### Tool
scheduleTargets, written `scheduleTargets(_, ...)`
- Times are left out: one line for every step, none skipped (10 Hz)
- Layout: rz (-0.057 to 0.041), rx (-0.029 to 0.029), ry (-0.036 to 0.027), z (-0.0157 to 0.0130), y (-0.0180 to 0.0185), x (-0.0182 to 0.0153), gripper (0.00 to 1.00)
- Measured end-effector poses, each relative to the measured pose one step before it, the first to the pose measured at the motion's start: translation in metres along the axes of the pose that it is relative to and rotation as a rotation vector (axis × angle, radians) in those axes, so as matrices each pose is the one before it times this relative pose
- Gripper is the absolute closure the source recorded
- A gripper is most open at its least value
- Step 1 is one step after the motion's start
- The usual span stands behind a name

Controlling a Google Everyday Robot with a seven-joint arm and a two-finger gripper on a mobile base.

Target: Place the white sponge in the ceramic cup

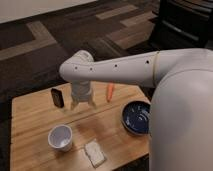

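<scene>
Wide-spread pincer over table — white sponge near ceramic cup

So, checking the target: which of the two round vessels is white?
The ceramic cup, small, beside the white sponge; the other is a larger dark blue bowl. The gripper hangs above the table beyond the cup, jaws open.

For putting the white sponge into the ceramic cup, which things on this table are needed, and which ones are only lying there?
Needed:
- small off-white rectangular porous sponge
- small round white ceramic cup
- gripper, open and empty, hanging over the far side of the wooden table

Only lying there:
- black upright block
- orange carrot-shaped object
- dark blue round bowl
</scene>
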State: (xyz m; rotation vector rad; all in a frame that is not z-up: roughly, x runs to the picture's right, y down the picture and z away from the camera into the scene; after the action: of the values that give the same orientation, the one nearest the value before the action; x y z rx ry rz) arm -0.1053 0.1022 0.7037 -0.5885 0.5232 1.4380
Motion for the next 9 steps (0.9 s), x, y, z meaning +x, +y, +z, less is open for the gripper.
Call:
scheduleTargets(-0.00021, -0.0004, -0.00023, -0.0002, 0.00022, 0.00001, 0.35)
scheduleTargets(0.00084, -0.00026, -0.00045, -0.0002, -0.00032, -0.00019, 0.35)
scheduleTargets(-0.00068, 0.00011, 0.00016, 0.00008, 0.00032, 0.00009, 0.35)
scheduleTargets(0.00058, 0.00005, 0.00006, 0.00004, -0.00033, -0.00005, 0.35)
scheduleTargets(0.00003, 0.00086, -0.00003, 0.0001, -0.0003, 0.00016, 0.35)
scheduleTargets(-0.00752, 0.01393, -0.00865, -0.0017, -0.00077, 0.00074, 0.35)
scheduleTargets(-0.01529, 0.02156, -0.01759, -0.00228, 0.00044, 0.00227, 0.35)
scheduleTargets(-0.0125, 0.01458, -0.00947, -0.00087, 0.00191, 0.00484, 0.35)
scheduleTargets(-0.00929, 0.00719, -0.00664, -0.00075, 0.00248, 0.00598, 0.35)
